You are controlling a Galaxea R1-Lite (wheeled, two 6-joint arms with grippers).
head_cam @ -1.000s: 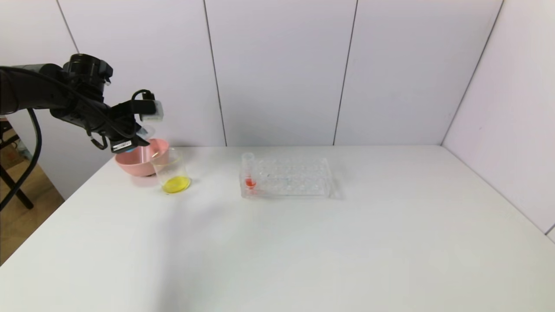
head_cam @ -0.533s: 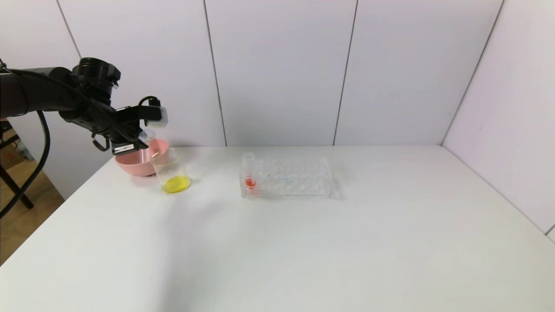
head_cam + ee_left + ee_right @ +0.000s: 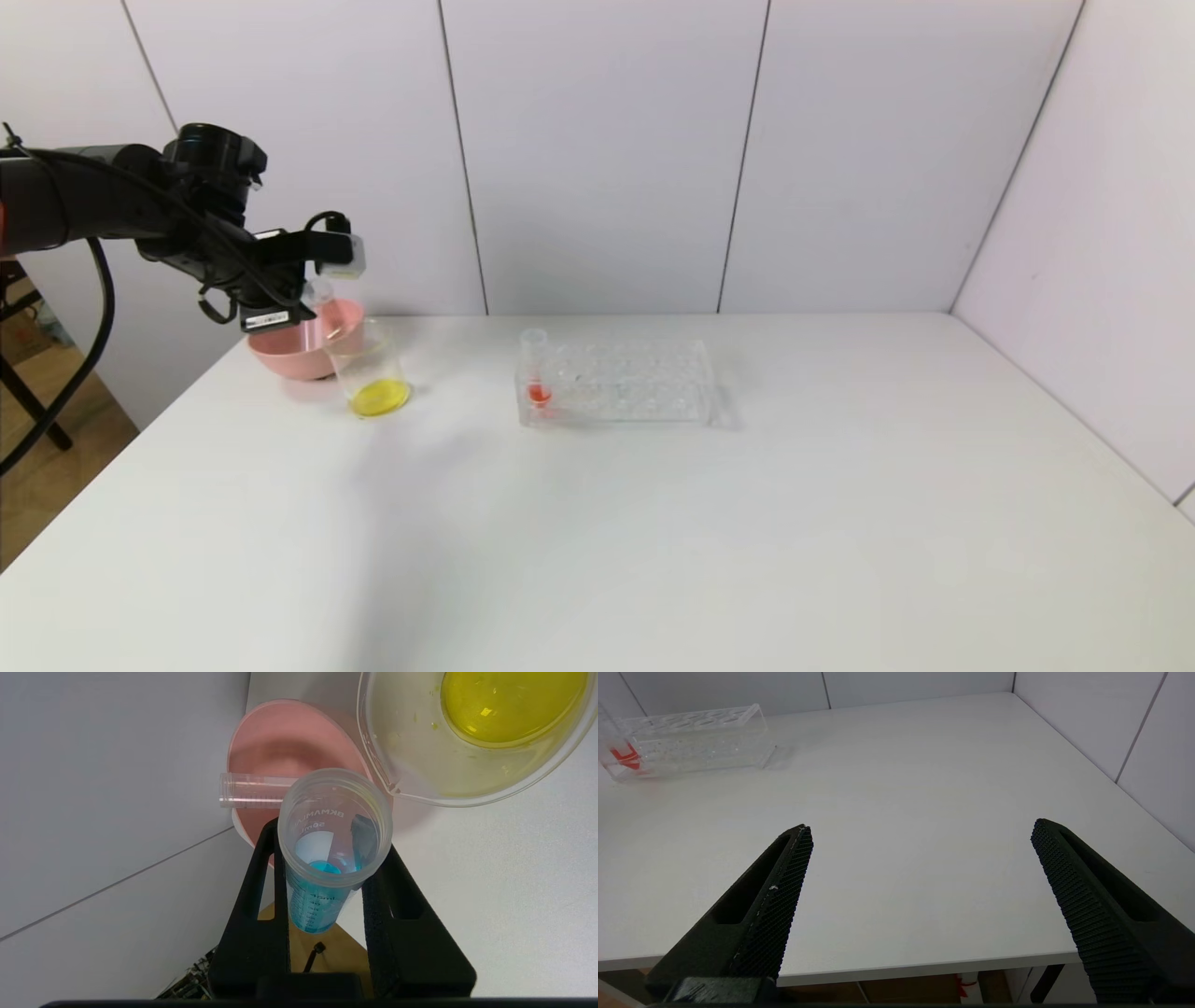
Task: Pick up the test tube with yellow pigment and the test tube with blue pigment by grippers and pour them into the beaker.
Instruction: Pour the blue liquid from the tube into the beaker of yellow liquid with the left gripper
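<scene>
My left gripper (image 3: 297, 301) hangs over the pink bowl (image 3: 289, 353), just left of the beaker (image 3: 371, 369). It is shut on the test tube with blue pigment (image 3: 313, 905), whose open mouth points toward the wrist camera, and blue liquid sits inside. In the left wrist view the black fingers (image 3: 261, 877) clamp the tube's sides. The beaker (image 3: 420, 770) holds yellow liquid. A clear graduated tube (image 3: 247, 790) lies across the pink bowl (image 3: 280, 742) with no liquid showing in it. The right gripper (image 3: 920, 828) is open above the table's near edge.
A clear tube rack (image 3: 625, 378) stands mid-table with one red-liquid tube (image 3: 536, 369) in its left end, and shows in the right wrist view as the rack (image 3: 691, 742). White walls close the back and right. The table's left edge runs near the bowl.
The left gripper with the blue tube has shifted a little to the right, toward the beaker, and its wrist has turned slightly. The beaker, bowl and rack stay put.
</scene>
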